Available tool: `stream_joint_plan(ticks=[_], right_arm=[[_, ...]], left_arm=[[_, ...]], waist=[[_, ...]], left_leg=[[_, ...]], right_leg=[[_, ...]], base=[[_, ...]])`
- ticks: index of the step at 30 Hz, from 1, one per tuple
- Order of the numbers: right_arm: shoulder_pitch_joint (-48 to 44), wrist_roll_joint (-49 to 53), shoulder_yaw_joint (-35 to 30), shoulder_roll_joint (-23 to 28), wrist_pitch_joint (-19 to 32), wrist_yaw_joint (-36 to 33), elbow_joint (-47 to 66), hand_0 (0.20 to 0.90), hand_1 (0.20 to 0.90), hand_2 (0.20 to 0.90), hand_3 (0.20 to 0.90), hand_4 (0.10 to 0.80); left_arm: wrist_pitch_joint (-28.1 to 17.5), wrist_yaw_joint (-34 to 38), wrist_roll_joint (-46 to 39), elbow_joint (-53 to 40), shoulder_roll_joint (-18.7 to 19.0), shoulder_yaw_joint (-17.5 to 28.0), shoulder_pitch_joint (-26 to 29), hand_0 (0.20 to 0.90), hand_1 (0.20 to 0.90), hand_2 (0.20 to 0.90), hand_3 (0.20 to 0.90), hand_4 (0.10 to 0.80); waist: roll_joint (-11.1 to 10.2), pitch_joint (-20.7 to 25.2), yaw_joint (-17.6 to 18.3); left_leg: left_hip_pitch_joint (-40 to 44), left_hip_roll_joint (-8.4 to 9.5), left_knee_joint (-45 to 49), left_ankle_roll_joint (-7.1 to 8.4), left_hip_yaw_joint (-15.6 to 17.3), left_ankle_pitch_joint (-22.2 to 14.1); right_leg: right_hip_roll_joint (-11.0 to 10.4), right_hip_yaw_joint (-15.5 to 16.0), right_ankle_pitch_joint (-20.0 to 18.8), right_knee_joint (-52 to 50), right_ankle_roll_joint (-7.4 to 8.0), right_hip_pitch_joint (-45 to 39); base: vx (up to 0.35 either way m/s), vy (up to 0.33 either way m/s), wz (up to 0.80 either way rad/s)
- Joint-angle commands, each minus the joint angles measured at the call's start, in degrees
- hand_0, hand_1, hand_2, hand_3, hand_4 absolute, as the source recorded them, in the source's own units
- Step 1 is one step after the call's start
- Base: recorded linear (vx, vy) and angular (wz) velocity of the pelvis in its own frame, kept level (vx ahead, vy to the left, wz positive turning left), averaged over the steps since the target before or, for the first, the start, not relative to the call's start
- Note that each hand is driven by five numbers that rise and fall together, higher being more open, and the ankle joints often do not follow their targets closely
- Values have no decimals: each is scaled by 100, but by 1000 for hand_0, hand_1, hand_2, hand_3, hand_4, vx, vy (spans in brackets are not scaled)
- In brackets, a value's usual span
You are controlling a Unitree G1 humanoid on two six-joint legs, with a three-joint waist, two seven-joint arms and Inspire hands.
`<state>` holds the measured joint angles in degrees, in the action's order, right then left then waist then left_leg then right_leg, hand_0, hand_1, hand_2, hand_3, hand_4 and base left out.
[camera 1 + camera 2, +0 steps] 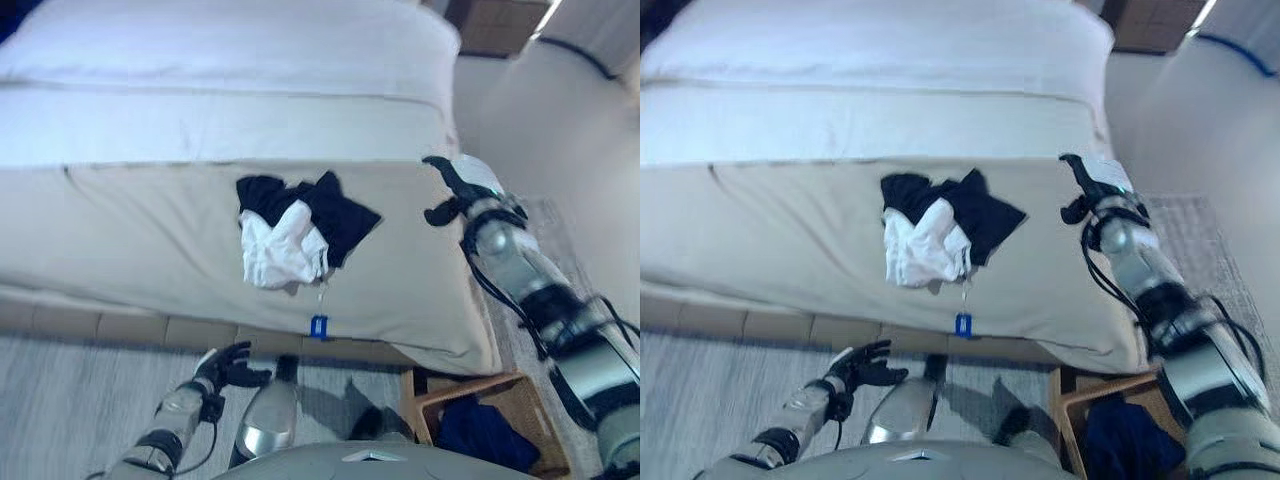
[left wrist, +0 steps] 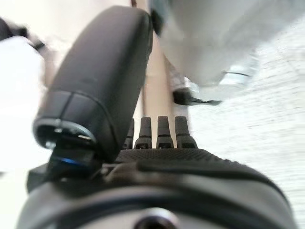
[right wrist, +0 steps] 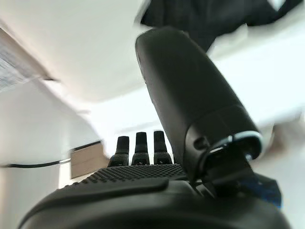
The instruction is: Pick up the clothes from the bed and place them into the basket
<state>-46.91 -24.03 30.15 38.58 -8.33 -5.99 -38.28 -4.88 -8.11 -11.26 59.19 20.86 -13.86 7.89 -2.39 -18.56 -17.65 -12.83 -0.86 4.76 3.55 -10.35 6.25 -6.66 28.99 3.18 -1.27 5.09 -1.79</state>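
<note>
Clothes [image 1: 296, 232] — a black and white bundle — lie near the bed's [image 1: 120, 230] front edge, roughly mid-width, untouched. Right robot hand [image 1: 452, 190] hovers over the bed's right edge, fingers straight and holding nothing, likely poised to reach across for the pile. Left robot hand [image 1: 226, 366] hangs low below the bed's front edge, fingers relaxed and empty — idle. Basket [image 1: 520, 400] sits on the floor by the bed's front right corner, dark cloth [image 1: 485, 432] already inside, handy for the drop.
</note>
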Motion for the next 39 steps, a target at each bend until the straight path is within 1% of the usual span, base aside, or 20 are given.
stream_joint_plan(ticks=[1, 4, 7, 9, 13, 17, 21, 22, 23, 24, 26, 29, 30, 31, 33, 35, 36, 39], right_arm=[[-1384, -253, 266, -67, -39, -503, 280, 900, 900, 900, 900, 800], [-1658, -278, 563, -369, -407, -218, -185, 900, 900, 900, 900, 800], [-1800, -232, 754, -680, -459, 61, -931, 900, 900, 900, 900, 800], [-1847, -285, 795, -874, -369, 277, -1347, 900, 900, 900, 900, 800], [-1759, -412, 876, -1080, -343, 486, -1709, 900, 900, 900, 900, 800], [-1715, -485, 837, -1351, -293, 517, -1926, 900, 900, 900, 900, 800], [-1743, -685, 891, -1581, -280, 650, -2134, 900, 900, 900, 900, 800], [-1735, -714, 914, -1621, -329, 700, -2177, 700, 700, 700, 667, 567], [-1740, -770, 927, -1641, -357, 728, -2212, 573, 573, 573, 518, 418], [-1746, -802, 952, -1659, -386, 740, -2240, 300, 300, 300, 200, 100], [-1761, -819, 983, -1695, -431, 626, -2267, 300, 300, 300, 200, 100], [-1824, -665, 972, -1689, -347, -75, -2169, 300, 300, 300, 200, 100], [-1824, -665, 972, -1689, -347, -75, -2169, 300, 300, 300, 200, 100], [-1876, -578, 948, -1638, -311, -346, -2006, 300, 300, 300, 200, 100], [-1946, -371, 874, -1527, -330, -878, -1609, 300, 300, 300, 200, 100], [-2019, -66, 640, -1285, -521, -1525, -715, 300, 300, 300, 200, 100], [-2023, -28, 503, -1187, -556, -1743, -398, 300, 300, 300, 200, 100], [-2046, -74, 134, -914, -450, -2382, 240, 300, 300, 300, 200, 100]], left_arm=[[-158, 64, -209, -216, 388, -160, -151, 900, 900, 900, 900, 800], [-211, 93, -230, -266, 411, -126, -131, 900, 900, 900, 900, 800], [-361, 68, -259, -296, 441, -95, -128, 900, 900, 900, 900, 800], [-459, 31, -311, -317, 446, -89, -102, 900, 900, 900, 900, 800], [-526, -40, -336, -461, 404, -130, -49, 900, 900, 900, 900, 800], [-630, -119, -343, -459, 364, -166, -28, 900, 900, 900, 900, 800], [-704, -136, -366, -498, 341, -240, 30, 900, 900, 900, 900, 800], [-732, -144, -347, -513, 339, -246, 27, 900, 900, 900, 900, 800], [-742, -148, -336, -525, 340, -252, 26, 900, 900, 900, 900, 800], [-744, -145, -321, -542, 343, -260, 24, 900, 900, 900, 900, 800], [-726, -120, -292, -565, 340, -267, 19, 900, 900, 900, 900, 800], [-693, -65, -234, -571, 336, -304, -12, 900, 900, 900, 900, 800], [-693, -65, -234, -571, 336, -304, -12, 900, 900, 900, 900, 800], [-705, -40, -238, -544, 327, -312, -47, 900, 900, 900, 900, 800], [-745, -1, -241, -507, 313, -296, -114, 900, 900, 900, 900, 800], [-820, 34, -228, -433, 307, -204, -239, 900, 900, 900, 900, 800], [-852, 38, -208, -396, 296, -152, -299, 900, 900, 900, 900, 800], [-902, 61, -197, -340, 259, -88, -436, 900, 900, 900, 900, 800]], waist=[[-177, -349, -521], [-137, -539, -786], [-91, -663, -1016], [-63, -735, -1146], [11, -855, -1316], [67, -958, -1416], [84, -1053, -1494], [80, -1067, -1521], [77, -1073, -1540], [77, -1083, -1562], [74, -1089, -1587], [60, -1060, -1589], [60, -1060, -1589], [53, -1030, -1568], [38, -992, -1522], [-15, -917, -1399], [-40, -880, -1347], [-81, -756, -1226]], left_leg=[[102, 573, 230, -545, 18, -843], [-129, 588, 183, -515, -119, -719], [-275, 584, 80, -494, -237, -601], [-348, 569, 6, -466, -294, -510], [-431, 547, -71, -438, -391, -418], [-497, 524, -45, -407, -460, -396], [-560, 492, -88, -370, -512, -320], [-560, 477, -124, -359, -527, -298], [-553, 467, -158, -348, -543, -280], [-546, 454, -184, -337, -565, -266], [-531, 432, -220, -324, -595, -251], [-484, 386, -268, -305, -602, -243], [-484, 386, -268, -305, -602, -243], [-459, 371, -267, -294, -595, -250], [-408, 340, -258, -279, -567, -278], [-328, 272, -260, -250, -469, -312], [-291, 248, -267, -242, -426, -326], [-155, 179, -349, -219, -321, -328]], right_leg=[[-206, -473, 232, -962, -226, 366], [-271, -253, 254, -1062, -247, 489], [-303, -16, 317, -1153, -245, 556], [-324, 132, 380, -1233, -243, 585], [-403, 390, 470, -1411, -247, 627], [-435, 507, 559, -1553, -257, 687], [-418, 560, 615, -1611, -245, 716], [-406, 581, 634, -1607, -240, 704], [-397, 599, 645, -1600, -238, 693], [-391, 616, 657, -1603, -239, 684], [-380, 645, 671, -1613, -238, 675], [-352, 663, 664, -1576, -228, 620], [-352, 663, 664, -1576, -228, 620], [-348, 655, 671, -1572, -232, 593], [-342, 625, 668, -1561, -234, 538], [-327, 545, 682, -1555, -247, 473], [-313, 500, 688, -1542, -256, 439], [-262, 371, 731, -1453, -261, 328]], base=[[-24, -9, 42], [-5, -3, 34], [-1, -17, 51], [0, -3, 48], [9, 0, 27], [-7, 1, 11], [-26, -31, 5], [-10, -57, 8], [-5, -66, 10], [-2, -65, 11], [-2, -64, 6], [-3, -42, 1], [4, -7, 3], [0, 0, 0], [0, 0, 0], [7, 7, -2], [14, 15, -6], [24, 20, -10]])
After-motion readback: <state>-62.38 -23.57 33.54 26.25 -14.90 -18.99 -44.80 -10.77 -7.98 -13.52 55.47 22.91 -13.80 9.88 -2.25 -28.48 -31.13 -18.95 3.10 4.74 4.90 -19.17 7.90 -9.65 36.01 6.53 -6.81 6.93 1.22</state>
